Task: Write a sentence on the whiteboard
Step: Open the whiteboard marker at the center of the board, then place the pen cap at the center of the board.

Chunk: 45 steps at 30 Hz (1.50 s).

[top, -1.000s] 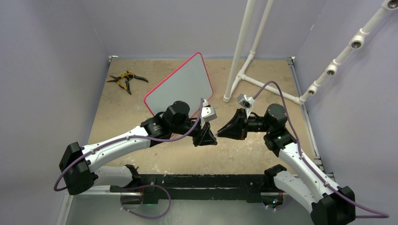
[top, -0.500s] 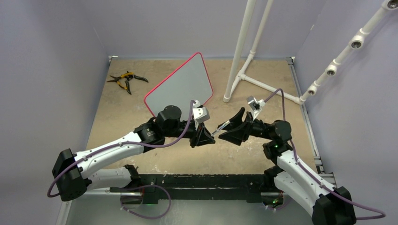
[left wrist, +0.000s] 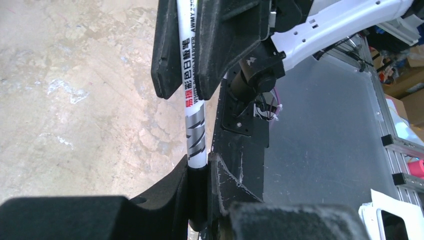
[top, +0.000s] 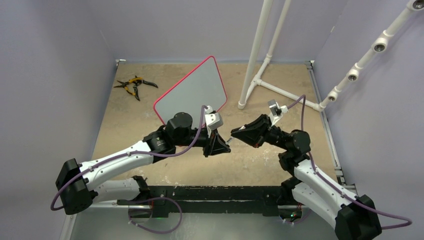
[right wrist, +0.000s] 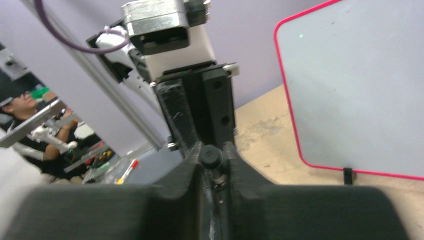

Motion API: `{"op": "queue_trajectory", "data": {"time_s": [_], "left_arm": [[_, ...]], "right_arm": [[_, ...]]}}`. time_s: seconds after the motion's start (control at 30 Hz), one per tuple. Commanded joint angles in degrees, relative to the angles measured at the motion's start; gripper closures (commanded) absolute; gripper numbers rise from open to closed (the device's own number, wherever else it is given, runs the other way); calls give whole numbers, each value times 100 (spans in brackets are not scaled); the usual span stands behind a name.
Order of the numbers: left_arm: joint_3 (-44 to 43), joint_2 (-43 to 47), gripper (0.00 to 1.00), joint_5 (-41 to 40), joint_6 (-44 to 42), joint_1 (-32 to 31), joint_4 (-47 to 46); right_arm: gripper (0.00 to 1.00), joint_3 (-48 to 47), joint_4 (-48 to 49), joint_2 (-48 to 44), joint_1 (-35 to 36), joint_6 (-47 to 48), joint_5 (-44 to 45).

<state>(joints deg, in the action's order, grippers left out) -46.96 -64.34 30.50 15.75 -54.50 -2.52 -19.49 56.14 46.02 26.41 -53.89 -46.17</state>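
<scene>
The right gripper (right wrist: 212, 167) has risen away from the left gripper (left wrist: 198, 175); both pinch the marker (left wrist: 196, 125) (the whiteboard (top: 192, 92) stands behind).

This is a robotics lab test cell. Two white-and-black robot arms (top: 125, 155) are bolted to a black rail (top: 215, 192) at the edge of a mottled tan worktop (top: 120, 125), which is boxed in by plain lavender panels (top: 50, 75) and has a white pipe frame (top: 257, 55), pliers (top: 134, 85) and a whiteboard (top: 192, 90) on it. Beyond the cell, the right wrist view catches a person (right wrist: 20, 105) by a cluttered bench (right wrist: 97, 162), and the left wrist view shows aluminium framing (left wrist: 395, 145) and cardboard boxes (left wrist: 407, 82).
</scene>
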Motion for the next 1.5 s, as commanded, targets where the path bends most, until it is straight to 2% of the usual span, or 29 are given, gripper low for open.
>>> {"op": "queue_trajectory", "data": {"time_s": [0.0, 0.13, 0.23, 0.43, 0.53, 0.7, 0.77, 0.9, 1.0, 1.13, 1.27, 1.4, 1.47], "left_arm": [[123, -17, 100, 105, 141, 10, -368], [227, 53, 100, 181, 66, 10, -73], [238, 163, 100, 321, -94, 10, 418], [396, 471, 100, 394, -400, 10, 1010], [565, 629, 100, 281, -402, 8, 976], [749, 689, 100, 145, -440, 14, 951], [721, 702, 100, 5, -460, 11, 960], [576, 646, 100, -534, -422, 14, 906], [552, 432, 100, -992, -175, 3, 634], [461, -35, 100, -1540, 190, -3, 369], [515, -560, 100, -2242, 506, -61, -351], [126, -1408, 100, -3105, 582, -288, -459], [-99, -1840, 100, -3378, 606, -400, -556]], "right_arm": [[100, -1, 485, 29, 118, 10, 622], [100, 8, 177, -214, 101, 30, 953], [100, -454, -443, -330, -123, 234, 887], [100, -881, -192, -262, -1246, -306, 20], [100, -1066, -78, -220, -1512, -499, -272], [100, -1633, -1159, -466, -1591, 230, -107], [100, -1934, -1982, -517, -1590, 814, 42], [100, -2492, -3756, -742, -1588, 2178, 1068], [100, -2562, -4356, -902, -1587, 2655, 1583], [100, -2263, -4477, -1103, -1582, 2877, 1832], [100, -1869, -4397, -1331, -1580, 2892, 2147], [100, -1445, -4195, -1574, -1578, 2745, 2409], [97, -1203, -4061, -1692, -1578, 2665, 2490]]}}
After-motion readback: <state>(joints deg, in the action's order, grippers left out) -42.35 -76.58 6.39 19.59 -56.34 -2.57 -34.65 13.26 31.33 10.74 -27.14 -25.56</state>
